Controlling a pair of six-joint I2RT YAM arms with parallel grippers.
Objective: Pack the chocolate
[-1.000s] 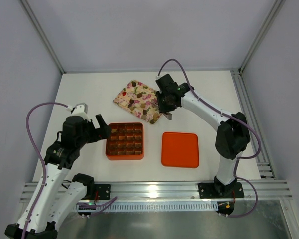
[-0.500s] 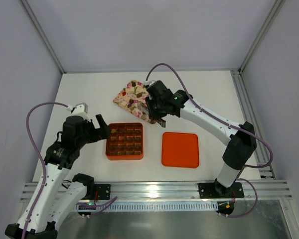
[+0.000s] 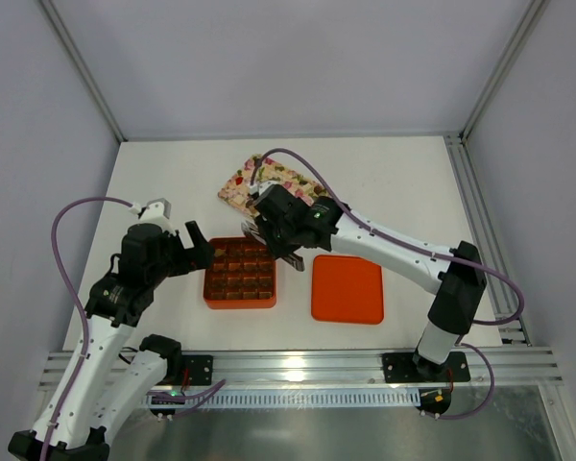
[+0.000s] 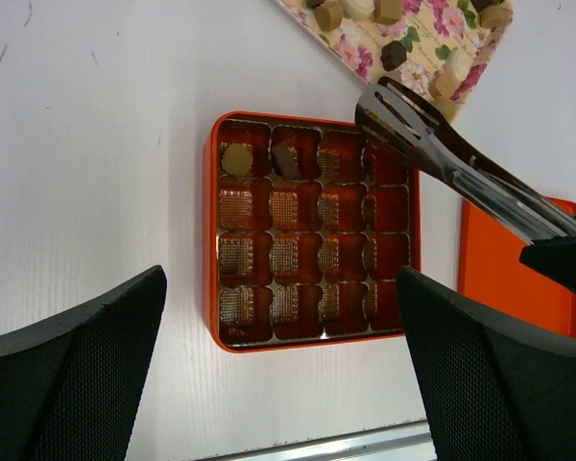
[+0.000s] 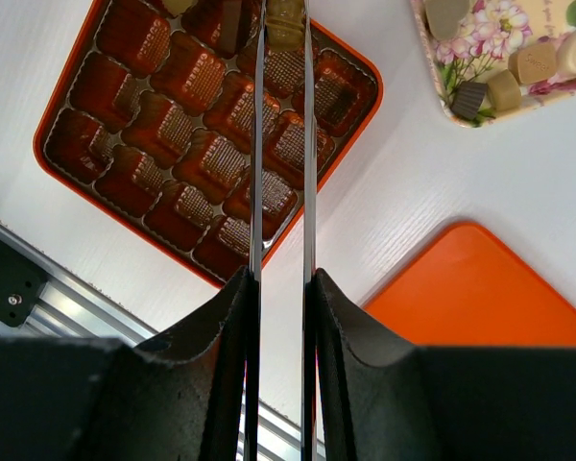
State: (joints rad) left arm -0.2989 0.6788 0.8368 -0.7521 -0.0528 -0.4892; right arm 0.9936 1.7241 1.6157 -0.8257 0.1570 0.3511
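Observation:
The orange grid box (image 3: 208, 288) holds two chocolates in its far row, a tan one (image 4: 236, 158) and a dark one (image 4: 286, 160). More chocolates (image 4: 394, 54) lie on the floral tray (image 3: 236, 184). My right gripper (image 5: 281, 288) is shut on metal tongs (image 5: 257, 144). The tong tips pinch a tan chocolate (image 5: 285, 24) above the box's far right cells (image 4: 385, 163). In the top view the right gripper (image 3: 290, 257) hangs over the box's right edge. My left gripper (image 4: 283, 384) is open and empty, at the box's left side in the top view (image 3: 197, 250).
The flat orange lid (image 3: 347, 288) lies right of the box, also in the right wrist view (image 5: 480, 298). The metal rail (image 3: 298, 363) runs along the table's near edge.
My right arm has swung from the floral tray to the left and nearer, carrying the tongs over the orange box. The left arm has not moved.

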